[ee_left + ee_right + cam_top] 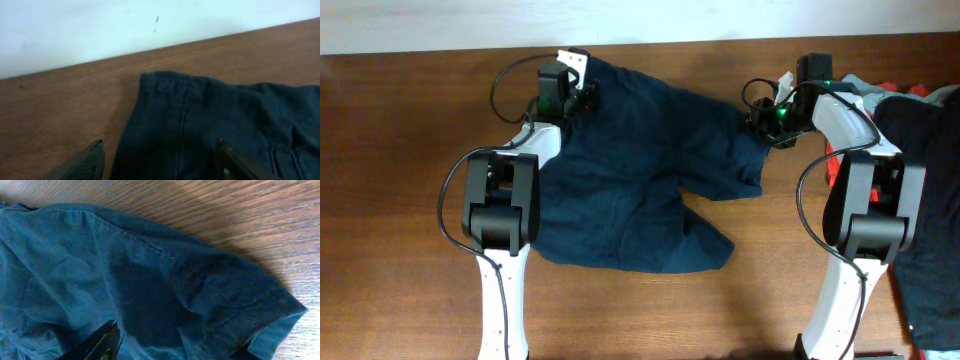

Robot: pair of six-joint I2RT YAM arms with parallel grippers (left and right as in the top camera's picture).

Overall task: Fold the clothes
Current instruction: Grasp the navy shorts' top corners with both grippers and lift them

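Observation:
The dark navy shorts (640,170) lie spread and rumpled on the wooden table. My left gripper (582,96) is at their far left corner. In the left wrist view it (160,161) is open, with its fingers on either side of the hemmed edge of the shorts (200,115). My right gripper (761,120) is at the far right corner of the shorts. In the right wrist view it (177,347) is open just above the cloth (125,265), near a seamed corner. Neither gripper holds anything.
A pile of other clothes lies at the right edge: a large black garment (932,180), orange-red cloth (834,168) and a bit of grey (860,82). A white wall (100,30) borders the table's far edge. Bare wood (400,200) shows left and in front.

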